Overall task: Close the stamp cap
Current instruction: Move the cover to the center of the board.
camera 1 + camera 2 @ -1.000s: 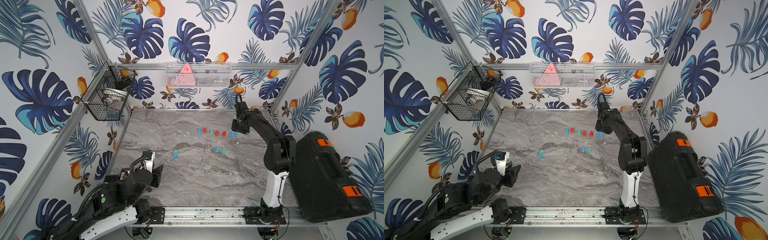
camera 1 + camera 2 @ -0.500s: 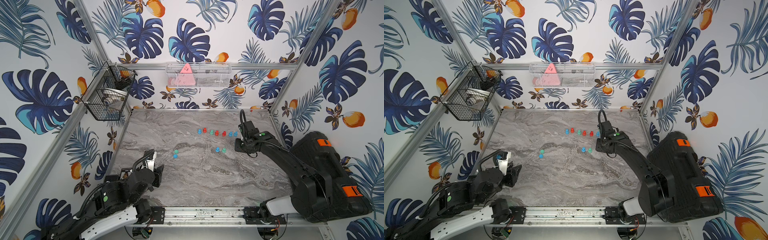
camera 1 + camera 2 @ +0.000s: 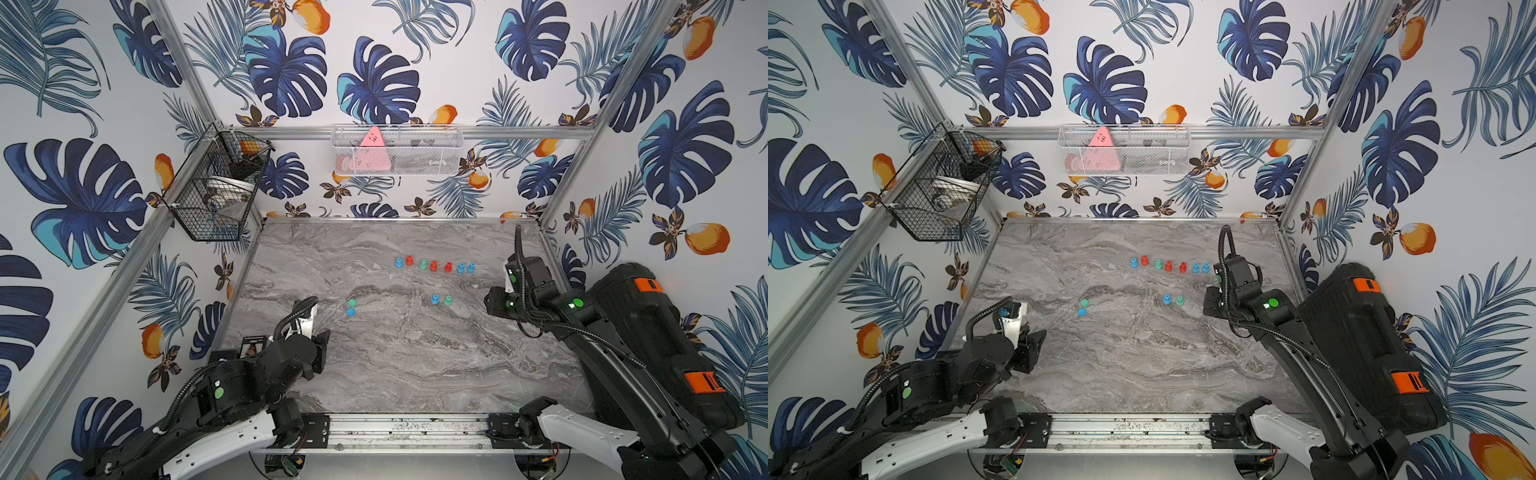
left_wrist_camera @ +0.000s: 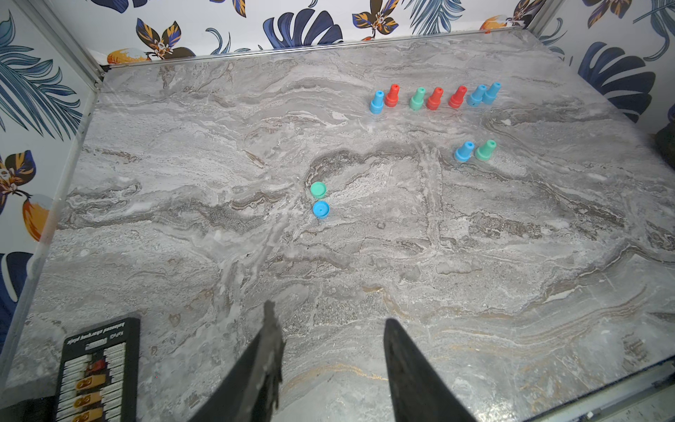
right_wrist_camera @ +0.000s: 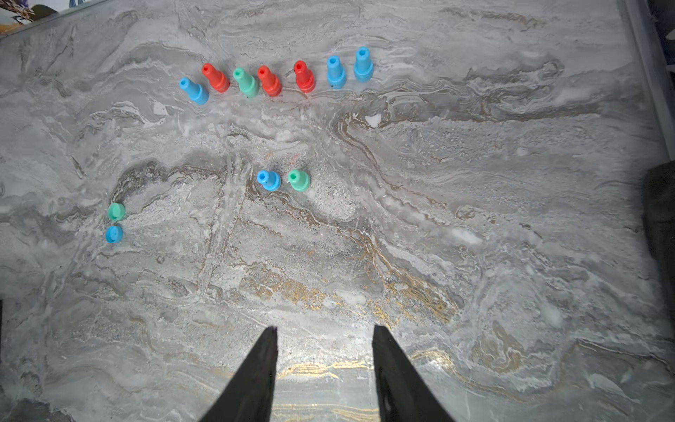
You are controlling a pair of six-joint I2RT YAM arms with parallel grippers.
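Observation:
Two loose caps lie left of the table's middle, a green cap (image 3: 352, 302) (image 4: 318, 189) and a blue cap (image 3: 350, 312) (image 4: 321, 209) touching it. To their right stand a blue stamp (image 3: 435, 299) (image 5: 269, 180) and a green stamp (image 3: 447, 300) (image 5: 298, 180), upright. Farther back is a row of several blue, red and green stamps (image 3: 433, 266). My left gripper (image 4: 330, 314) hovers open and empty near the front left. At the right edge my right gripper (image 5: 325, 328) is open, empty and pointing towards the two stamps.
A black case with orange latches (image 3: 648, 332) stands off the table's right side behind my right arm. A black colour card (image 4: 98, 369) lies at the front left corner. A black wire basket (image 3: 216, 187) and a white mesh basket (image 3: 399, 151) hang on the walls.
My right arm has pulled back from the far row of stamps to the right edge of the table, its jaws a little wider. The left arm has stayed put.

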